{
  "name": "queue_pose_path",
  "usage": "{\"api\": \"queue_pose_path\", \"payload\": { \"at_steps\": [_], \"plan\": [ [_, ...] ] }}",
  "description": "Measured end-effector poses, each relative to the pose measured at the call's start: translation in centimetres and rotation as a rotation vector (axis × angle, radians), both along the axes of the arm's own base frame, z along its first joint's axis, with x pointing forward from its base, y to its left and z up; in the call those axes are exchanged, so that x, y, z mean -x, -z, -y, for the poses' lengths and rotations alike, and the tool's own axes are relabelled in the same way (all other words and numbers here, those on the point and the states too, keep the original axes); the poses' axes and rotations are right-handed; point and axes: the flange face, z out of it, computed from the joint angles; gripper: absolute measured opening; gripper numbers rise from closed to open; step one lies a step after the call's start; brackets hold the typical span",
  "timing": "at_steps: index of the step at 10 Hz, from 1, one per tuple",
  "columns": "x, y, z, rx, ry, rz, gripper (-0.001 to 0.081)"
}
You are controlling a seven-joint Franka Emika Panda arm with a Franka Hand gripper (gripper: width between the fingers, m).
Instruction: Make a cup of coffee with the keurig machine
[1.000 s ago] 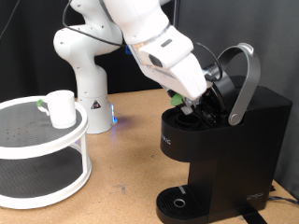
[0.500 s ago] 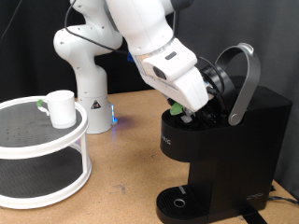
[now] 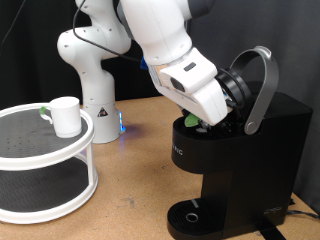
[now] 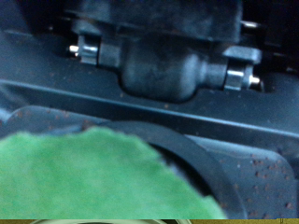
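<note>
Reaching into the brew head: gripper (image 3: 205,122) down at the open top of the keurig machine (image 3: 240,160), at the exterior view's right, wrist and white forearm angled steeply from above.
Finger state: cannot tell; tips hidden behind the white hand housing and the machine's rim in the exterior view, and absent from the wrist view.
Pod: green-topped pod (image 4: 98,177) filling the lower part of the wrist view, a sliver of the same green (image 3: 190,122) just visible under the hand at the chamber mouth; whether clamped or already seated, not shown.
Likely reason for the pose: lid handle (image 3: 262,85) swung up and back, leaving the chamber exposed, so a steep approach probably suits lowering the pod straight into the round holder.
Holder: dark circular rim (image 4: 201,168) around the pod, speckled with fine brown grounds.
Brew-head underside: moulded black plastic block (image 4: 163,65) with small metal pins at each side, glossy and rounded.
Machine body: boxy, matte black, curved silver-grey handle, round drip tray (image 3: 190,216) at the base with nothing on it.
Cup: small white mug (image 3: 66,115) with a greenish handle, well apart from the machine, standing upright on the top tier of a round white rack (image 3: 50,160) with a dark mesh surface, at the exterior view's left.
Table: pale wood (image 3: 140,190), smooth.
</note>
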Motion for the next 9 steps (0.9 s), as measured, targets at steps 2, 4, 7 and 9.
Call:
{"api": "queue_pose_path", "payload": {
  "at_steps": [2,4,7,9],
  "plan": [
    [-0.07,0.09,-0.23,0.003,-0.001,0.003,0.0468],
    [-0.22,0.18,-0.32,0.007,0.003,0.010,0.0468],
    [-0.65,0.85,-0.61,0.018,0.014,0.027,0.0735],
    [-0.79,0.81,-0.75,0.013,0.018,0.040,0.0791]
  ]
}}
